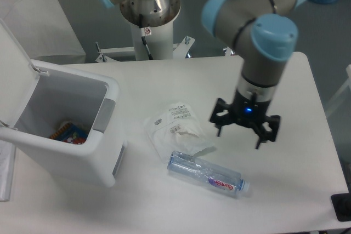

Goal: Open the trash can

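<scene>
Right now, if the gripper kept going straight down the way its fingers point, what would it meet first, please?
Probably bare table. The open gripper hangs empty, right of the plastic bag and above the bottle; depth is uncertain.

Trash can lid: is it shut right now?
No, the trash can stands open, its lid swung up and coloured litter showing inside.

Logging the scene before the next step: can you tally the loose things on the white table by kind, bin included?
Large boxy white plastic trash can, lid up: 1
Clear plastic water bottle with pink label, lying on its side: 1
Crumpled clear plastic bag with printed white label: 1
Total: 3
Some colourful item lies inside the can, not counted.
</scene>
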Available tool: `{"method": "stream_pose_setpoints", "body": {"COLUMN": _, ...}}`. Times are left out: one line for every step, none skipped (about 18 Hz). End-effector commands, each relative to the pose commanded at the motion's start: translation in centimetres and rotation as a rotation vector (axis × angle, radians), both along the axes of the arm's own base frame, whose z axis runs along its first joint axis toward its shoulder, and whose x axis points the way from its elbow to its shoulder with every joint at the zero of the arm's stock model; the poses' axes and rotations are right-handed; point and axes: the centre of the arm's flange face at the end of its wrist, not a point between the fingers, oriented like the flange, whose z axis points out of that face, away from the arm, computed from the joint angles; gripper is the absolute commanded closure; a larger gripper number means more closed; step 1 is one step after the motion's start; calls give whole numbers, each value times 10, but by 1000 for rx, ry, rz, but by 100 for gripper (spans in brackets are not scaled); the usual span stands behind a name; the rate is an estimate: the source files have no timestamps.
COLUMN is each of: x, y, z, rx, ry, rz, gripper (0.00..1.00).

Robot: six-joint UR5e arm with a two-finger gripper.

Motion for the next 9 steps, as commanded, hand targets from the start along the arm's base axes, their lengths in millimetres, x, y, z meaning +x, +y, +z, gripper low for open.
{"method": "stream_pose_setpoints", "body": {"x": -10, "y": 1, "z": -4, "rx": -19, "ry": 14, "rz": -17, "gripper": 0}}
{"method": "stream_pose_setpoints", "body": {"x": -18, "y": 0, "z": -3, "rx": -39, "ry": 29, "rz": -24, "gripper": 0}}
{"method": "stream_pose_setpoints", "body": {"x": -24, "y": -1, "z": -3, "rx": -68, "ry": 47, "rz": -22, "gripper": 0}}
{"method": "stream_pose_setpoints", "body": {"x": -24, "y": 0, "z": -4, "rx": -96, "ry": 60, "rz": -23, "gripper": 0}}
{"method": "stream_pose_setpoints", "body": {"x": -24, "y": 0, "z": -4, "rx": -110, "ry": 67, "rz": -30, "gripper": 0}}
{"method": "stream_pose_setpoints", "body": {"x": -22, "y": 3, "z": -5, "rx": -114, "ry": 73, "rz": -49, "gripper": 0}}
{"method": "stream_pose_setpoints", "body": {"x": -21, "y": 3, "z": -6, "rx": -116, "ry": 73, "rz": -67, "gripper": 0}}
{"method": "stream_pose_setpoints", "body": {"x": -18, "y": 7, "z": -7, "rx": -118, "ry": 73, "rz": -82, "gripper": 0}}
{"method": "stream_pose_setpoints", "body": {"x": -16, "y": 8, "z": -8, "rx": -118, "ry": 74, "rz": -89, "gripper": 0}}
